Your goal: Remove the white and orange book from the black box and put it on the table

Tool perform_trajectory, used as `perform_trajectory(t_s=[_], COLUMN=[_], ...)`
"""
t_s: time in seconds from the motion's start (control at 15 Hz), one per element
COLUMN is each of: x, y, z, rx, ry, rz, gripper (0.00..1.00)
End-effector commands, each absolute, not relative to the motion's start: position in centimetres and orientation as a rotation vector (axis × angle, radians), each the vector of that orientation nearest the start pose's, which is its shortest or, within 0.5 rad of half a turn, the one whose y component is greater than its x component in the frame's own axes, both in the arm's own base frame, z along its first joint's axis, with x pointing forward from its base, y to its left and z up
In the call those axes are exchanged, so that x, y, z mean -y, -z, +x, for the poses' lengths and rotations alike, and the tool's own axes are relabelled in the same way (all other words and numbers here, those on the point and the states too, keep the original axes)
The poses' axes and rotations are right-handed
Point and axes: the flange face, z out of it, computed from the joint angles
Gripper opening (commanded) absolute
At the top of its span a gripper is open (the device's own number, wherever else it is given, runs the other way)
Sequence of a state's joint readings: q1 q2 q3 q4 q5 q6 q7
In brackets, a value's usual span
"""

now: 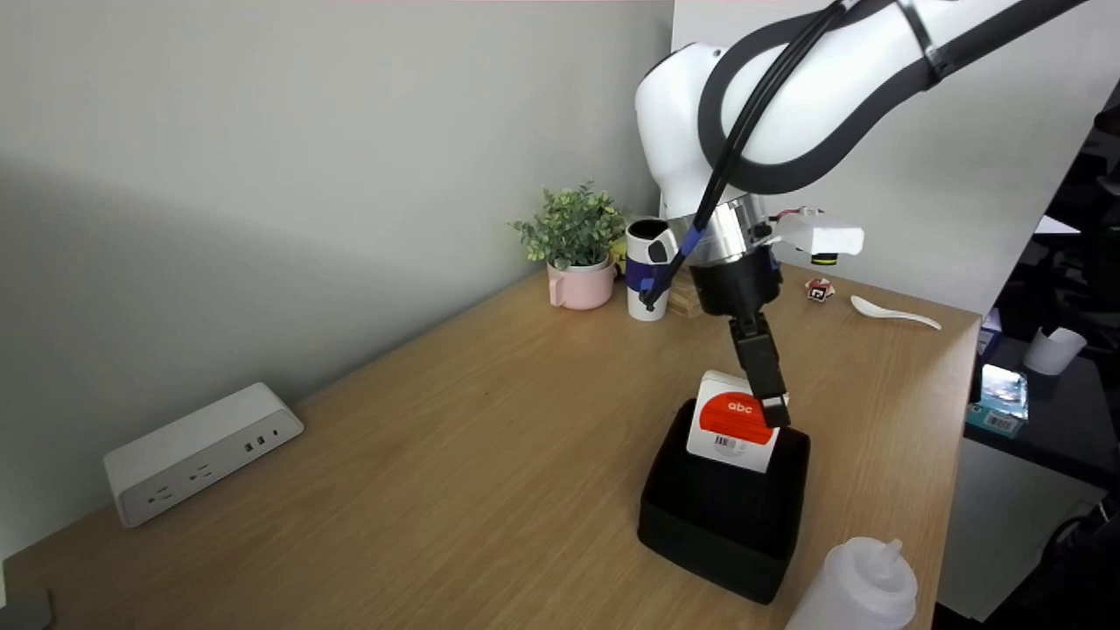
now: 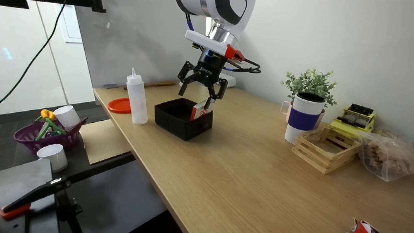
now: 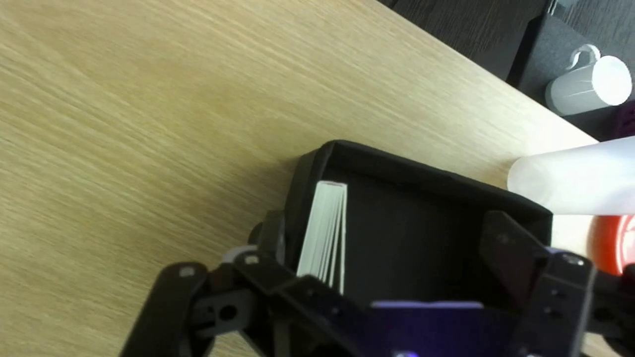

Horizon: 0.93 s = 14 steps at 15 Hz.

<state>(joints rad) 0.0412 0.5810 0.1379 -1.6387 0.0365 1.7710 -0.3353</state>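
The white and orange book [image 1: 728, 429] stands tilted inside the black box [image 1: 713, 558], leaning at one end wall with its top above the rim. In the wrist view the book [image 3: 325, 225] shows its page edges, slightly fanned. My gripper [image 2: 194, 99] is open above the black box [image 2: 171, 124]. In the wrist view the gripper [image 3: 387, 235] has one finger by the outer side of the book's end wall and the other over the box's far end. The book lies between the fingers; no grip on it shows. The box rests on the wooden table [image 1: 420, 472].
A white squeeze bottle [image 2: 137, 98] and a red plate [image 2: 119, 105] stand near the box by the table edge. A white and dark-blue cup [image 2: 304, 116], a plant [image 1: 577, 236], a wooden crate [image 2: 326, 150] and a white power strip [image 1: 206, 451] stand along the wall.
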Motion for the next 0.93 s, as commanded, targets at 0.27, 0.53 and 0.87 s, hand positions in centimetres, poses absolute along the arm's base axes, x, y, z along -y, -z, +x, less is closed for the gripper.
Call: perform_trajectory(t_s=[0.27, 0.53, 0.87], x=[-8.6, -8.2, -9.0], y=[-25.0, -24.9, -24.4], z=[63.1, 64.0, 65.1], rx=[0.762, 0.821, 0.911], ry=[-0.700, -0.646, -0.630], rz=[-2.816, -2.801, -2.767], gripper=[1.00, 1.00, 1.00])
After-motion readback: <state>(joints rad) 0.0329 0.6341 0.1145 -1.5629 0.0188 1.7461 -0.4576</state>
